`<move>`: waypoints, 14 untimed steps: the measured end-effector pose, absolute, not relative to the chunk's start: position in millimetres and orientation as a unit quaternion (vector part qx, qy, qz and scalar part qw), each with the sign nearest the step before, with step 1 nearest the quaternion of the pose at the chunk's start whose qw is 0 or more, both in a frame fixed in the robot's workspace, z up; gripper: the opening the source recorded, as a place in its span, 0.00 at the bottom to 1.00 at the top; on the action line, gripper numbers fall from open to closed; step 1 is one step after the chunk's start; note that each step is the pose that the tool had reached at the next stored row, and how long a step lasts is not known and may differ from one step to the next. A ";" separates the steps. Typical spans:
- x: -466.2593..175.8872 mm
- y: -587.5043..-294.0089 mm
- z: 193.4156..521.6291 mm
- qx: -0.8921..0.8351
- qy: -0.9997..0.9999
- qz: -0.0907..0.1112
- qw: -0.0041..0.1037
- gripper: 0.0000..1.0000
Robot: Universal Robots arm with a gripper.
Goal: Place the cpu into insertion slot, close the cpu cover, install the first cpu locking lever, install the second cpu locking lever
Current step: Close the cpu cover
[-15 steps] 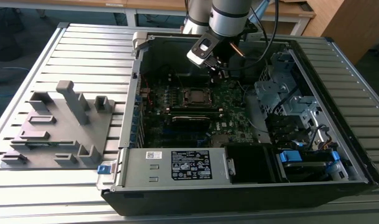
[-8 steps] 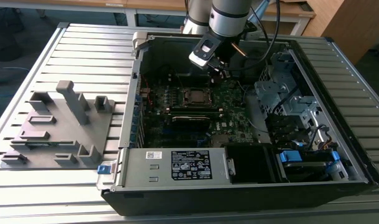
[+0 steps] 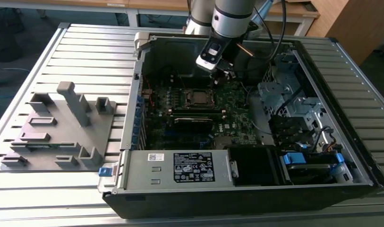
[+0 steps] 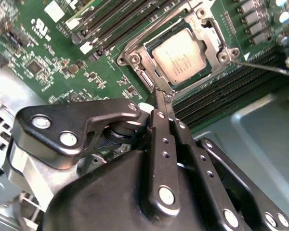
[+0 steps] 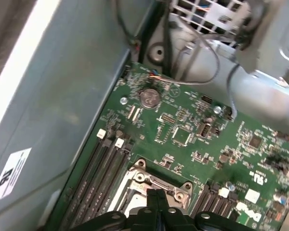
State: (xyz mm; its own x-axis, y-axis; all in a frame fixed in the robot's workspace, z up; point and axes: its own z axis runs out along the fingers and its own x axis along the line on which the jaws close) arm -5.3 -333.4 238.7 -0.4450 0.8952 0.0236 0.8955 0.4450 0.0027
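The cpu (image 4: 183,54), a square chip with a dull silver top, lies seated in the insertion slot (image 5: 140,185) on the green motherboard (image 3: 233,106). Over its edges the cpu cover (image 4: 208,30), a silver frame plate, lies flat. A thin metal lever (image 4: 262,68) stands off one side of the socket. My gripper (image 4: 164,96) is shut, its fingertips pressed together right at the socket's edge beside a small metal hook. In the exterior view the gripper (image 3: 220,75) hangs inside the open case, just behind the socket (image 3: 197,97).
Long black memory slots (image 4: 120,21) run beside the socket. Case walls (image 5: 62,86), a drive cage (image 3: 286,97) with cables and a power supply (image 3: 192,166) box the board in. A grey fixture (image 3: 59,127) stands on the slatted table at the exterior view's left.
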 end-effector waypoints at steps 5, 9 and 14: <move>-5.3 -333.4 237.9 -0.487 -0.873 -0.007 0.010 0.10; -5.3 -333.4 237.3 -0.456 -0.890 -0.007 0.010 0.10; -5.3 -333.4 236.6 -0.414 -0.910 -0.006 0.010 0.10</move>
State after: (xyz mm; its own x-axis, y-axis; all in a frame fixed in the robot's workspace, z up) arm -5.3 -333.4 236.6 -0.6565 0.7540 0.0236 0.7542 0.6566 0.0026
